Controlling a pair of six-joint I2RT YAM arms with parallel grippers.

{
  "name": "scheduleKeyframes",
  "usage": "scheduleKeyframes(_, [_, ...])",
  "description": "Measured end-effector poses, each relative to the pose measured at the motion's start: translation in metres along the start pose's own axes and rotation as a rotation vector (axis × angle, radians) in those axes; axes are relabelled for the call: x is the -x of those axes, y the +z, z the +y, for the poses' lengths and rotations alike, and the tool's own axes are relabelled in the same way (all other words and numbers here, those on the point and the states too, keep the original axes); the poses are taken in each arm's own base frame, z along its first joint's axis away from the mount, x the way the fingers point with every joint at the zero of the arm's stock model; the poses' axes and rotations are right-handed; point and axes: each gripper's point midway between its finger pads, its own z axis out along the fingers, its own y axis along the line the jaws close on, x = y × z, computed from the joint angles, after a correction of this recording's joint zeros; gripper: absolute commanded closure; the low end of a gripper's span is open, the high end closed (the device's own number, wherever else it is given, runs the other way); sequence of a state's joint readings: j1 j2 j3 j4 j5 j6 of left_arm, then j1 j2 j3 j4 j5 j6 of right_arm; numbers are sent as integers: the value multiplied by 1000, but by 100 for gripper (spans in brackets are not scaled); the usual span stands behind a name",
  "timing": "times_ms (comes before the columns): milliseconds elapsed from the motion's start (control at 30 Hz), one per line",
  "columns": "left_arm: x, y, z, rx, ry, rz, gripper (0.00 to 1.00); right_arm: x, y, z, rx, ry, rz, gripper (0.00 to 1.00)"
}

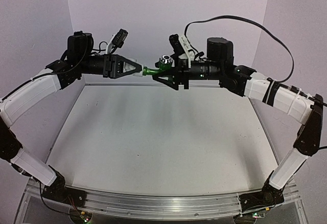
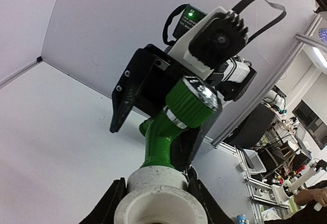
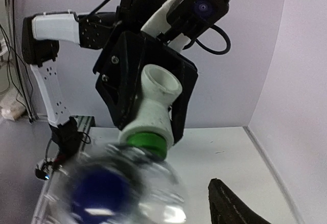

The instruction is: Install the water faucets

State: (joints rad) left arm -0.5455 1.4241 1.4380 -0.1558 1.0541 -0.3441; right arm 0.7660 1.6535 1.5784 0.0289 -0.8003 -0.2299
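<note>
1 green tap (image 2: 162, 132) | 1 white fitting (image 2: 158, 203), clamped by left gripper (image 1: 138, 69) | right gripper (image 1: 157, 73): grip unclear

Table (image 1: 153, 137): pale matte top, backdrop panels (image 1: 127, 9) standing along its left, right and far sides. Aluminium rail (image 1: 153, 202) runs along the near edge. Left arm base (image 1: 52, 187) at near-left corner, right arm base (image 1: 261, 198) at near-right, both at the rail.
</note>
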Motion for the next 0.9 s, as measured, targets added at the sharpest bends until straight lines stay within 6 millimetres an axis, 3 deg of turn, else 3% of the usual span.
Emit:
scheduleKeyframes(233, [-3, 2, 4, 6, 38, -1, 100, 17, 1, 6, 30, 155, -62, 98])
scheduleKeyframes(667, [-7, 0, -7, 18, 234, -22, 100, 20, 8, 5, 93, 532, -96, 100])
scheduleKeyframes(767, [-18, -5, -12, 64, 472, -25, 100, 14, 16, 2, 140, 694, -78, 100])
scheduleKeyframes(900, [-36, -15, -24, 125, 820, 16, 100, 12, 26, 19, 256, 793, -52, 100])
